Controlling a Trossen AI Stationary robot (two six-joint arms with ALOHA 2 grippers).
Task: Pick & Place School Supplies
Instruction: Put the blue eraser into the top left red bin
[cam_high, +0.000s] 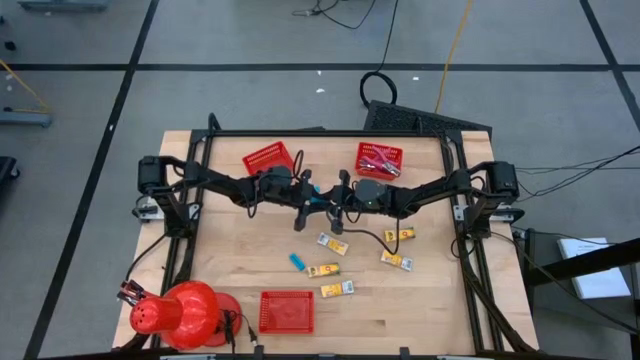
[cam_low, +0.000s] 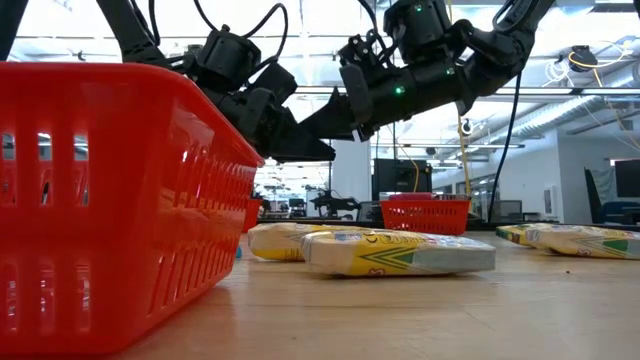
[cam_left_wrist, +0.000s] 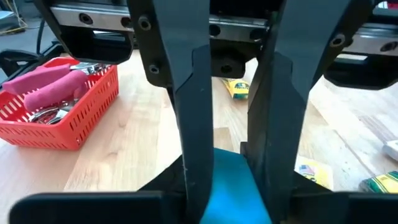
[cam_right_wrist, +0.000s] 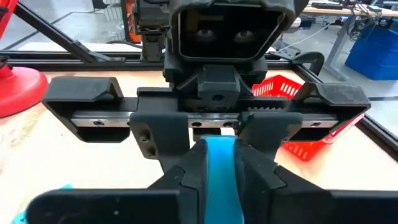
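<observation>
A light-blue short block (cam_high: 315, 190) is held in the air over the middle of the table, where my two grippers meet nose to nose. My left gripper (cam_high: 306, 199) comes from the table's left and is part open around the block (cam_left_wrist: 231, 186). My right gripper (cam_high: 336, 200) comes from the table's right and is shut on the same block (cam_right_wrist: 219, 168). A second light-blue block (cam_high: 297, 262) and several yellow packets (cam_high: 333, 244) lie flat on the table nearer the front edge. Pink-handled tools (cam_left_wrist: 46, 84) lie in the far right red basket (cam_high: 379, 158). My left gripper has the light-blue block, not yet pinched, between its two fingers, coming level from the table's left. The block is lifted clear of the table. My right gripper pinches the same block's two sides (cam_right_wrist: 214, 180) between its two fingers, level from the table's right, facing the left gripper.
Red mesh baskets stand at the far left (cam_high: 268, 158), the far right, and the near middle (cam_high: 286, 311). A big red dome-shaped object (cam_high: 185, 312) sits at the near left corner. The near basket (cam_low: 100, 200) fills the low view's left.
</observation>
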